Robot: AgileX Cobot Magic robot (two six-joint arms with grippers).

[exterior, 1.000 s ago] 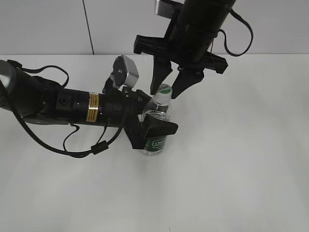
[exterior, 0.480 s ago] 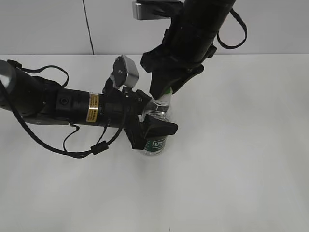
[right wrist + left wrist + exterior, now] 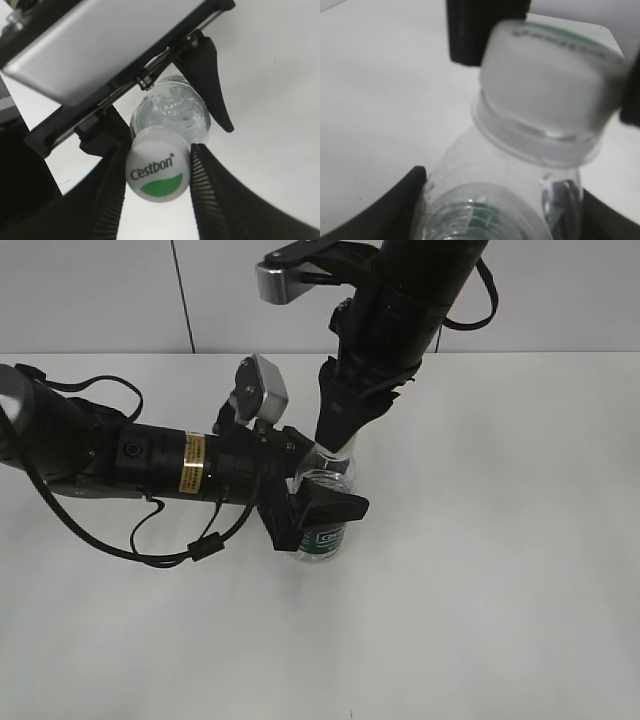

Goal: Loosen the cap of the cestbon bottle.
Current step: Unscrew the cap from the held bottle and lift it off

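"Cestbon" lettering tops the cap (image 3: 158, 170), clamped by right fingers (image 3: 202, 190); left fingers (image 3: 330, 505) clasp the bottle (image 3: 322, 540).

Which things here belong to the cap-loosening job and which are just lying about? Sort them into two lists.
Part of the job:
- cap, clamped between the right pincer fingers
- cestbon bottle, body held by the left pincer

Just there:
- white table
- black cables along the left arm
- nothing else loose in view

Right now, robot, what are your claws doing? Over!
Left gripper clamped round the bottle, upright on the table. Right gripper shut on the cap. Nothing in the way.
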